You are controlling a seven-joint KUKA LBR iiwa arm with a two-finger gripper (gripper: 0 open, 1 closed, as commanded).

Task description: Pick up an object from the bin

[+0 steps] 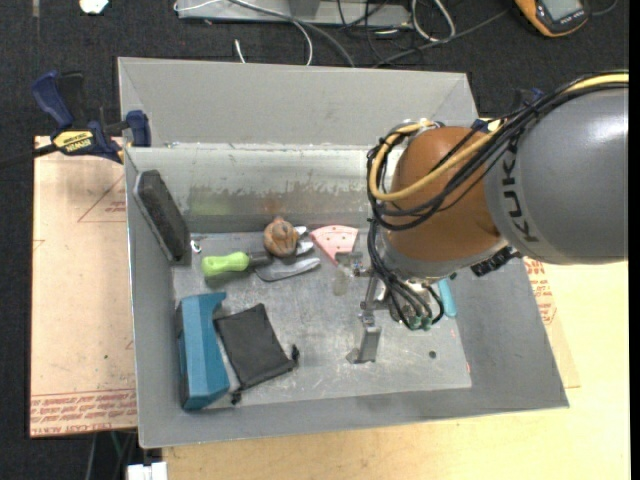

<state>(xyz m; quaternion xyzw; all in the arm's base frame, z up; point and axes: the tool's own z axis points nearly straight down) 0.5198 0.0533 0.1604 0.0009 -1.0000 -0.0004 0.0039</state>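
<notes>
Gripper (366, 343), aperture not determinable, nothing seen held, sits over bare bin floor (320, 368); nearest obj., pink fan-shaped piece (335, 240) near back wall (280, 183), prob. light, stiff, flat: grip across narrow end.

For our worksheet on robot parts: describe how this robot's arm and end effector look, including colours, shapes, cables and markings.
The arm is a thick, rounded grey link with dark lettering on its side. An orange dome-shaped cover caps the wrist, ringed by looping yellow and black cables. Below it is a slim grey metal end effector beside a bundle of green and black wires.
</notes>
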